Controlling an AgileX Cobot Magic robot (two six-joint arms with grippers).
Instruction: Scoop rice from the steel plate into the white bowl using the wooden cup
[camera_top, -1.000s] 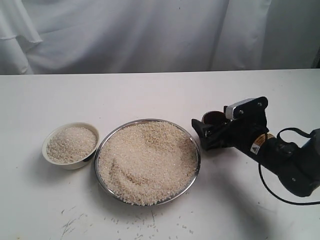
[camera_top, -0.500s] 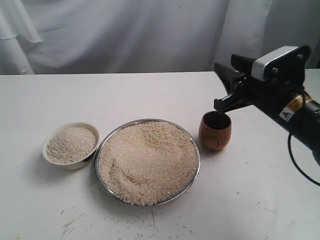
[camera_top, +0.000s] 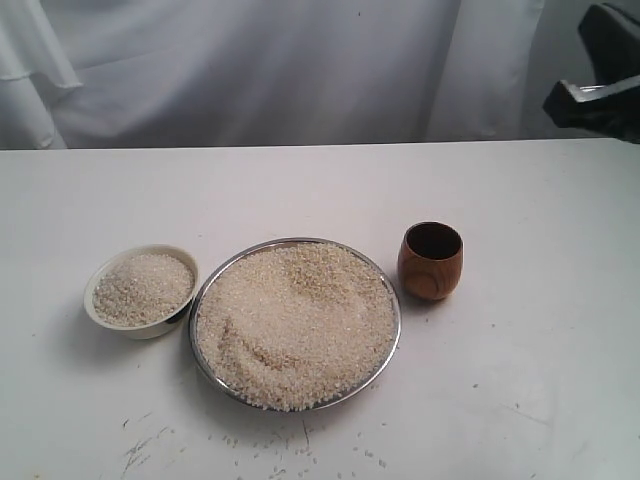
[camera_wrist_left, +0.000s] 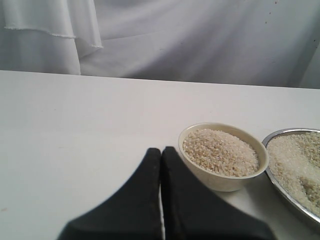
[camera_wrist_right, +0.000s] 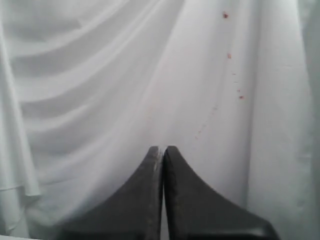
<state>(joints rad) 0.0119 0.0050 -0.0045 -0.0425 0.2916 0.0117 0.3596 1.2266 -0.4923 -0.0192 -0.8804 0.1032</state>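
Observation:
The steel plate (camera_top: 392, 300) lies at the middle front of the table, heaped with rice (camera_top: 293, 322). Left of it stands the white bowl (camera_top: 140, 325), full of rice too; the left wrist view shows this bowl (camera_wrist_left: 220, 179) and the plate's rim (camera_wrist_left: 280, 186). The wooden cup (camera_top: 431, 262) stands upright and free, just right of the plate. My right gripper (camera_wrist_right: 163, 149) is shut and empty, raised far from the cup and facing the curtain; a dark part of its arm (camera_top: 600, 90) shows at the upper right. My left gripper (camera_wrist_left: 161, 150) is shut and empty, raised well above the table.
Loose grains (camera_top: 300, 455) lie scattered on the white table (camera_top: 520, 380) in front of the plate. A white curtain (camera_top: 250, 70) hangs along the table's back edge.
The right gripper let go of the wooden cup, which now stands alone beside the plate. The arm rose up and back to the upper right, mostly out of the exterior view.

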